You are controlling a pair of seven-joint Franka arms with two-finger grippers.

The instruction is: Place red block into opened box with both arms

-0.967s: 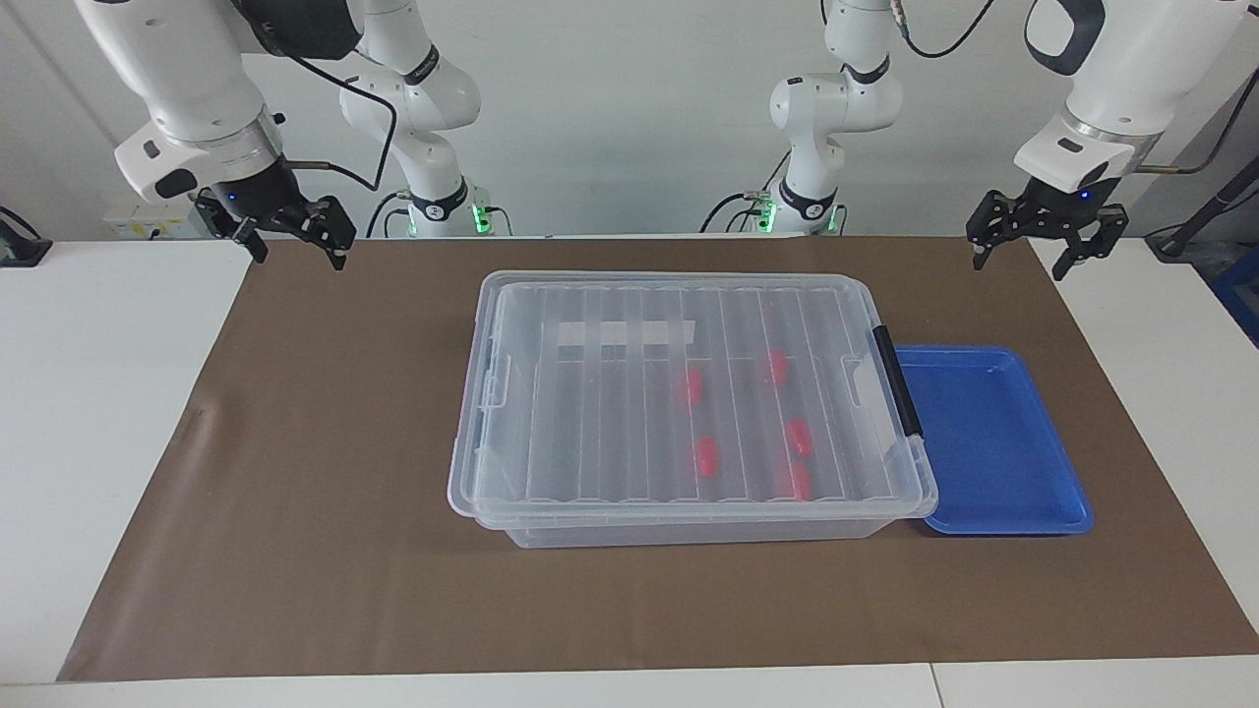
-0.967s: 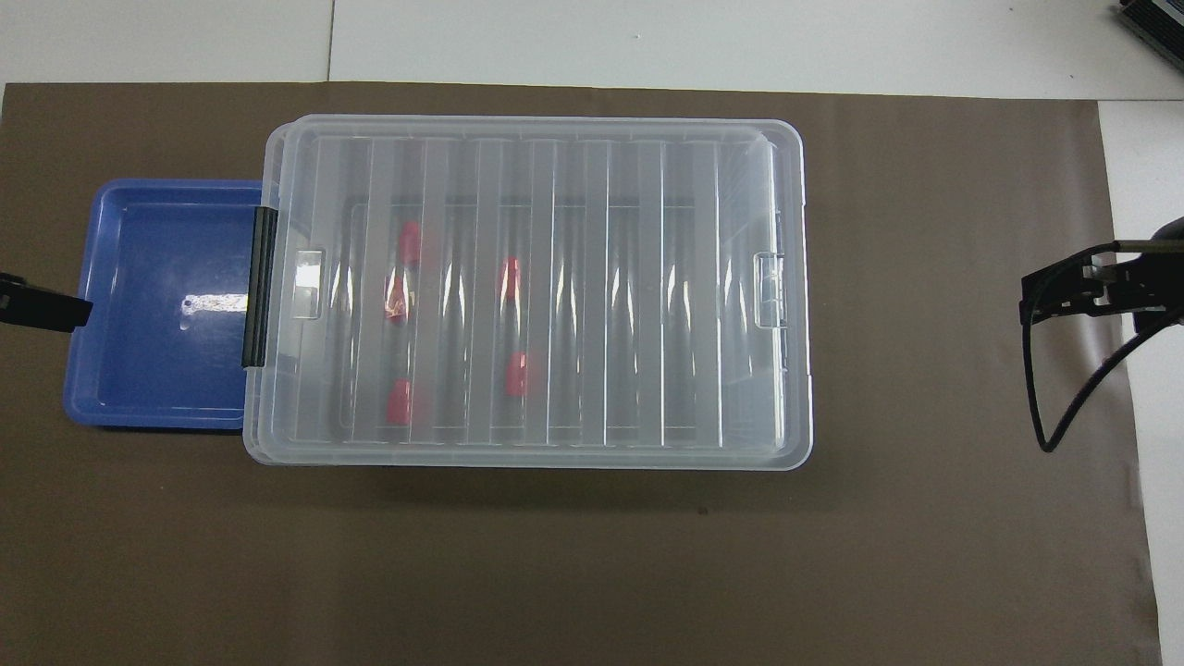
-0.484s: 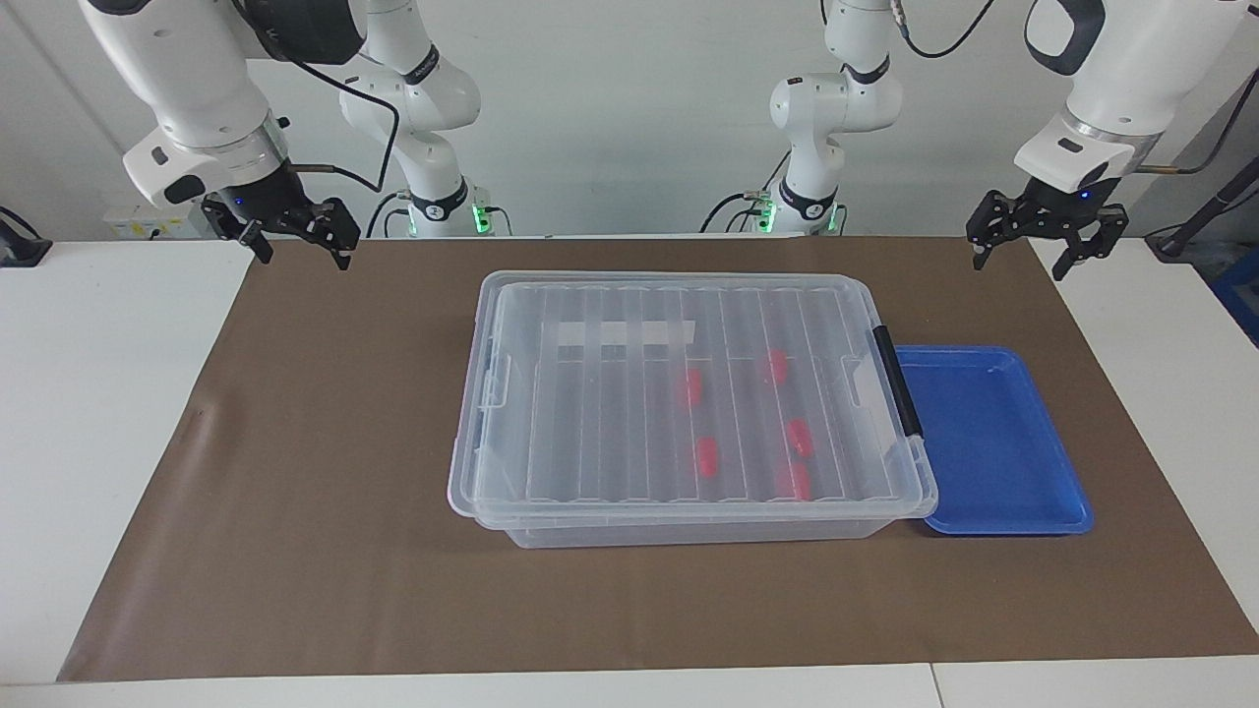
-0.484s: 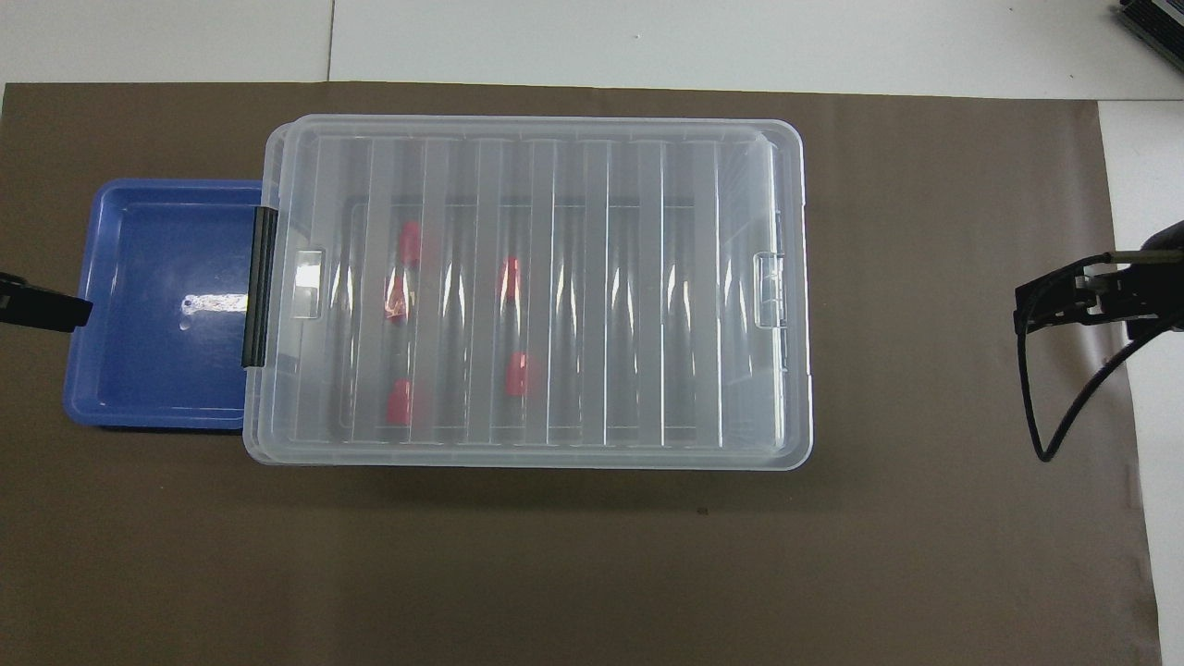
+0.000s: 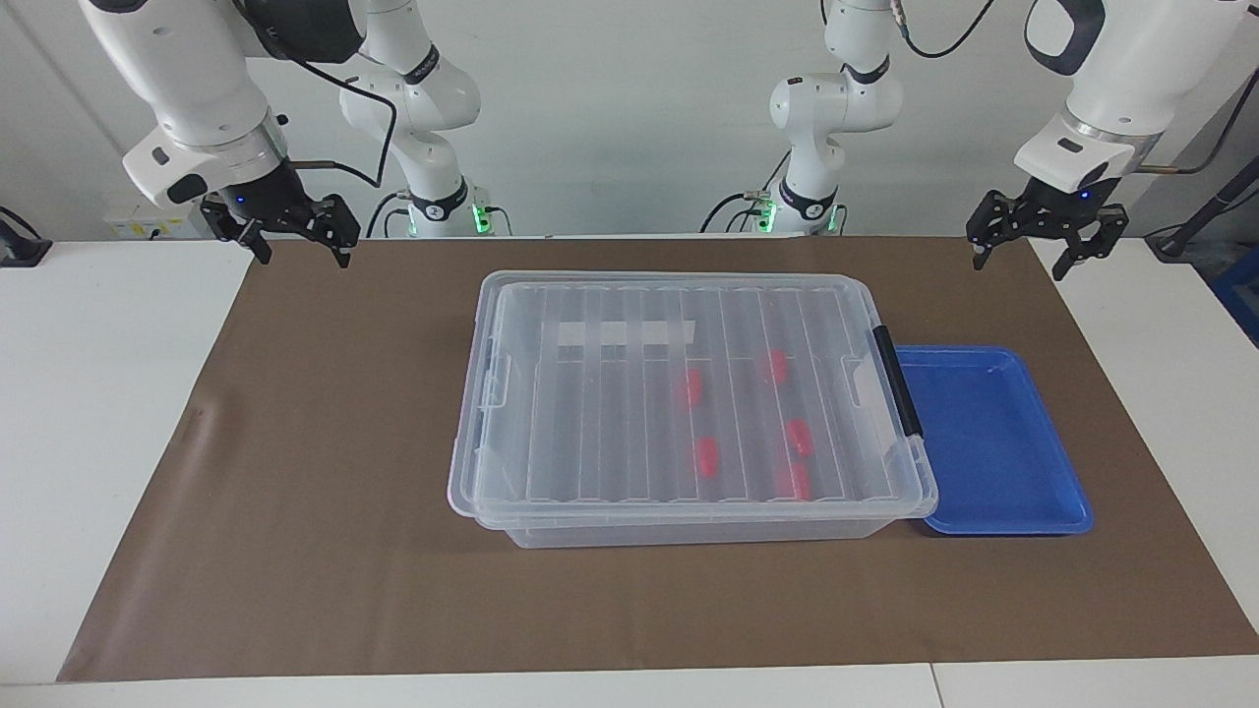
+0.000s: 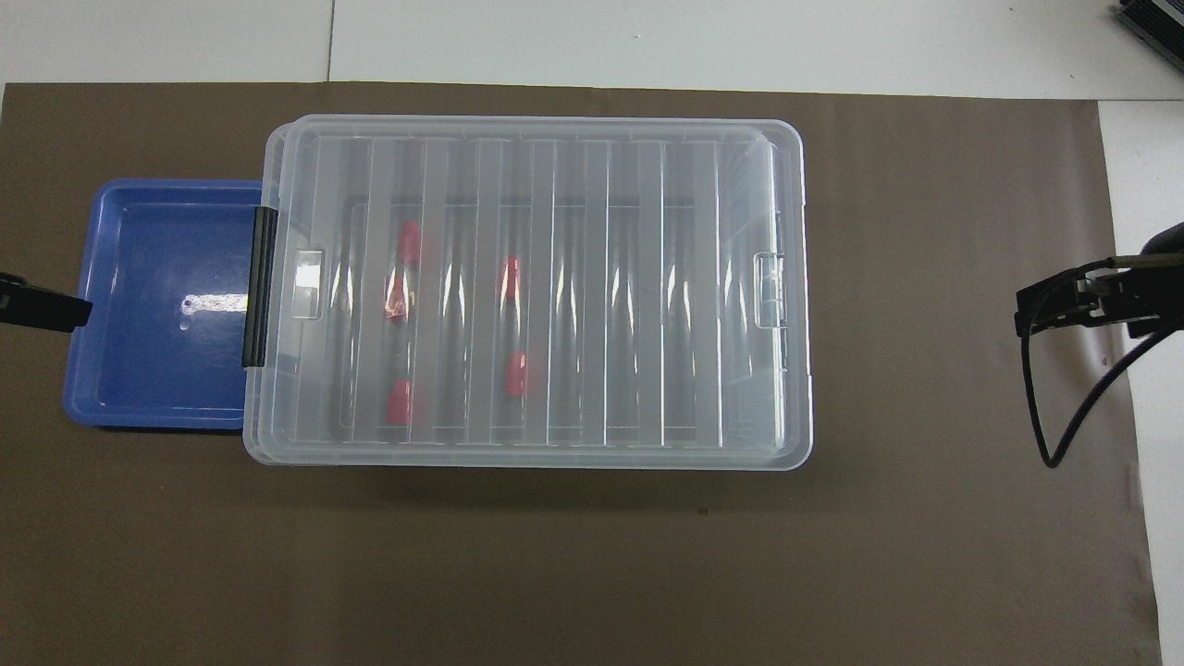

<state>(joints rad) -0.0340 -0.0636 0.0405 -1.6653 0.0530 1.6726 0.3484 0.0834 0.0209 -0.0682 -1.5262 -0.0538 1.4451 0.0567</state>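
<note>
Five red blocks [image 5: 692, 387] are seen only through the ribbed clear lid [image 5: 629, 393] of the box [image 5: 689, 531], so their outlines are smeared and their stepped shape cannot be made out; in the overhead view one of them is half lost under a glare streak. In that same view only the tip of the left end effector [image 6: 42, 310] is caught at the frame's edge, and the right end effector [image 6: 1064, 305] is cut off at the opposite edge, a black cable [image 6: 1064, 407] looping below it.

The lid lies closed on the box, with its black bar handle [image 5: 897, 382] at the left arm's end and a white label strip [image 5: 626, 334] showing through it. The shallow blue tray [image 5: 993, 442] is set touching the box at that end, partly tucked under the box's rim. All of it rests on a brown mat [image 5: 325, 492] spread over the white counter [image 5: 89, 413]. The blocks are shut off from both end effectors by the lid.

The left end effector [image 5: 1030, 253] is held in the air over the mat's edge, its fingers spread wide and nothing gripped; the tray and the box's handle are the nearest things to it, and the blocks lie well apart from it, inside the box. The right end effector [image 5: 298, 244] hangs over the mat's other corner, likewise wide open and empty, well apart from the box and farther still from the blocks, which are gathered in the half of the box toward the left arm.
</note>
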